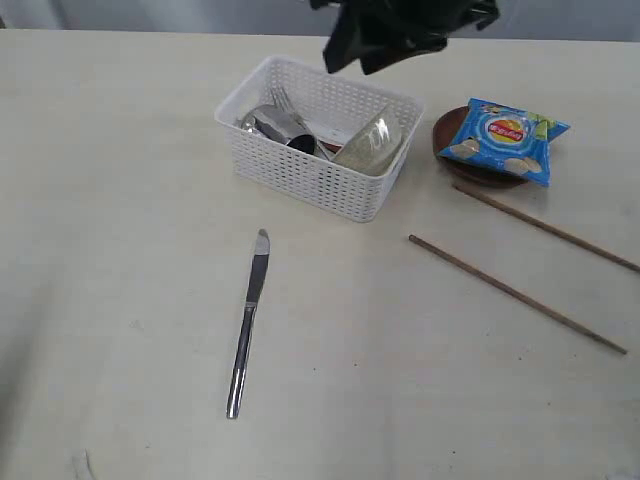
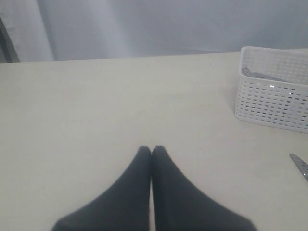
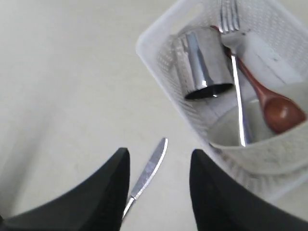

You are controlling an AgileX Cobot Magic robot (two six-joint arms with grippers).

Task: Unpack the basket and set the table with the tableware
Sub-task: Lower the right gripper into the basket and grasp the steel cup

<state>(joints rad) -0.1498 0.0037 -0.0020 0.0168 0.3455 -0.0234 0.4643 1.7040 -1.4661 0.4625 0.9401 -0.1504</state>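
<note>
left jaws pressed together; right jaws apart, empty; chip bag (image 1: 508,138) half-hides plate (image 1: 442,134).

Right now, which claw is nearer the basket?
Right. The right claw hangs open close by the basket; the left claw, shut, is well apart, off to its side.

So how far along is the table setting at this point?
Done: knife, two chopsticks and the plate lie out on the table, though the chip bag sits on the plate. In hand: nothing; the right gripper hangs by the basket, jaws open and empty, the left gripper with jaws shut over the table. Left: cup, fork, wooden spoon and bowl in the basket.
</note>
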